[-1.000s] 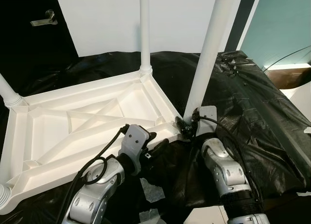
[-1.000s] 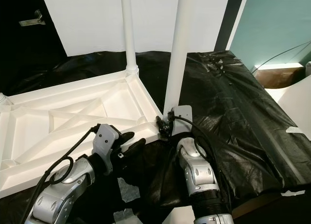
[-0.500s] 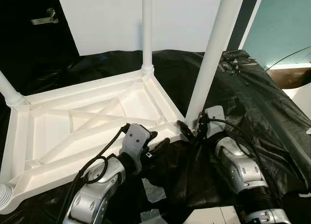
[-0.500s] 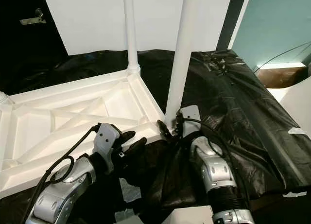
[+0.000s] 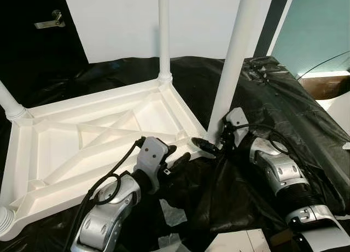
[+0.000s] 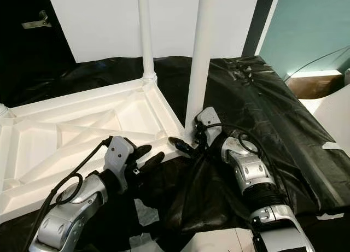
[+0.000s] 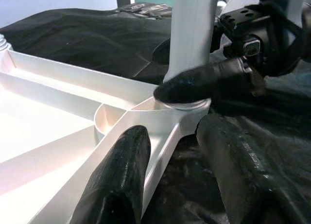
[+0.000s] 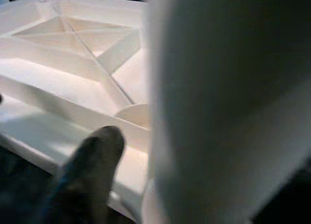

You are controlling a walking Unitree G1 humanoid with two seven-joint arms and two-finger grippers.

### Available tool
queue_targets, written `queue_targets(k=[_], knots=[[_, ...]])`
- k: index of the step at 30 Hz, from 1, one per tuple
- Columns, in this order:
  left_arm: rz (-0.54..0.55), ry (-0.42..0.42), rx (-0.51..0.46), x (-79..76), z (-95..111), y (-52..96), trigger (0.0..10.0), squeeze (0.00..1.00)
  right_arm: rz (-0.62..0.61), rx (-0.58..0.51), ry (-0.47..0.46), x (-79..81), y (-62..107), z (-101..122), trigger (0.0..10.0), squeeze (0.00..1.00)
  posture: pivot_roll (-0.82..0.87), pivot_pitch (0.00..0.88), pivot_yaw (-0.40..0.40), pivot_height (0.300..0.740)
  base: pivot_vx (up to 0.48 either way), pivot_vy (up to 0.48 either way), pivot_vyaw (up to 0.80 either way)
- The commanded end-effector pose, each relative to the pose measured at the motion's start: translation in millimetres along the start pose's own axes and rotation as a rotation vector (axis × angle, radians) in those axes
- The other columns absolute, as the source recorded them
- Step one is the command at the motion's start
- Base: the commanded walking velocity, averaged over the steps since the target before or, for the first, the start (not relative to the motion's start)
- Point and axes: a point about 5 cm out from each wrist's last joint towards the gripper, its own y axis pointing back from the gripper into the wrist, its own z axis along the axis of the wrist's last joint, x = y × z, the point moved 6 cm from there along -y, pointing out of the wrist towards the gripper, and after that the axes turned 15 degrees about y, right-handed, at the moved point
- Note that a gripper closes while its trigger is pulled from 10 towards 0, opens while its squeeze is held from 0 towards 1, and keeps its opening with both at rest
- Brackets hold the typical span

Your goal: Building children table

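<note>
A white plastic children's tabletop (image 5: 93, 148) lies upside down on a surface covered in crinkled black plastic sheeting (image 5: 284, 110), its ribbed underside facing up. White round plastic legs stand upright from its corners: the nearest leg (image 5: 232, 60) rises at the near right corner, the far leg (image 5: 163, 33) at the corner behind it, and a stub of another (image 5: 8, 101) shows at the far left.

The right pincer (image 5: 210, 145) is at the base of the nearest leg, where the leg meets its corner socket. Its black fingers (image 7: 204, 83) are spread around the foot of the leg, one finger lying across the socket collar; whether the other finger presses the leg cannot be told.

The left pincer (image 5: 175, 158) rests at the tabletop's near edge, just beside that same corner. Its two black fingers (image 7: 121, 173) are parted, one on each side of the white rim, holding nothing firmly that can be seen.

A white wall panel (image 5: 197, 17) stands behind the tabletop.
</note>
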Motion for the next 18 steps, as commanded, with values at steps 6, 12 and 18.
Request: queue_targets(k=[6, 12, 18], knots=[[0.025, -0.012, 0.0, 5.3, 2, 0.7, 10.0, 0.0, 0.094, 0.018, 0.041, 5.7, -2.4, -5, 0.0, 0.0, 0.1, 0.0, -0.02, 0.74, 0.0, 0.0, 0.0], [0.032, -0.007, 0.0, 4.8, 1, 3.3, 10.0, 0.0, 0.096, 0.035, 0.007, 8.1, 0.4, -10, 0.0, 0.0, 0.11, 0.01, -0.024, 0.74, 0.0, 0.0, 0.0], [0.03, 0.0, 0.005, 2.4, -1, 4.6, 10.0, 0.0, 0.013, 0.06, -0.034, 11.0, -1.3, -17, 10.0, 0.0, 0.11, 0.019, -0.018, 0.74, 0.0, 0.0, 0.0]])
